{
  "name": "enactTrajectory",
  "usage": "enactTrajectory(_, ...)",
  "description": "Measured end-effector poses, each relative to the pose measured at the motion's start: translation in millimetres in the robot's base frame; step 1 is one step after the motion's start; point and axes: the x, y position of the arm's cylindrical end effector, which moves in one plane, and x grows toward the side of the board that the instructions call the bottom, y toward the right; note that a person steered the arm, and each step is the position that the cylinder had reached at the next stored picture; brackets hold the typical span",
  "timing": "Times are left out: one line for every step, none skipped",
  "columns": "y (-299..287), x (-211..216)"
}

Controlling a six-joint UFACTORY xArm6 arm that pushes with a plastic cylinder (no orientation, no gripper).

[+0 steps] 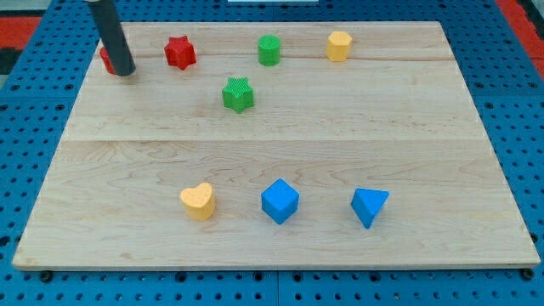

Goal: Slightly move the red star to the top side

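OK, my tip (pixel 124 72) sits top-left, touching a red block (pixel 105 59) mostly hidden behind the rod; red star (pixel 179 52) just to the right, apart. No gripper on rig, grasp state n/a.

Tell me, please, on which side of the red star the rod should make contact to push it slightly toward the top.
Nothing can grip; my tip only pushes. Contact the red star on its lower face, the side toward the view's bottom, centred between its points so it does not spin away. My tip now stands to the star's left, in front of another red block, so it probably must circle below the star first. The green star lies lower right, apart.
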Motion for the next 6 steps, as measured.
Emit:
enactTrajectory(6.9,31.2)
enactTrajectory(-18.5,39.0)
enactTrajectory(-41.0,24.1)
enactTrajectory(-42.4,4.9)
enactTrajectory(-28.7,0.7)
enactTrajectory(-23.7,-19.9)
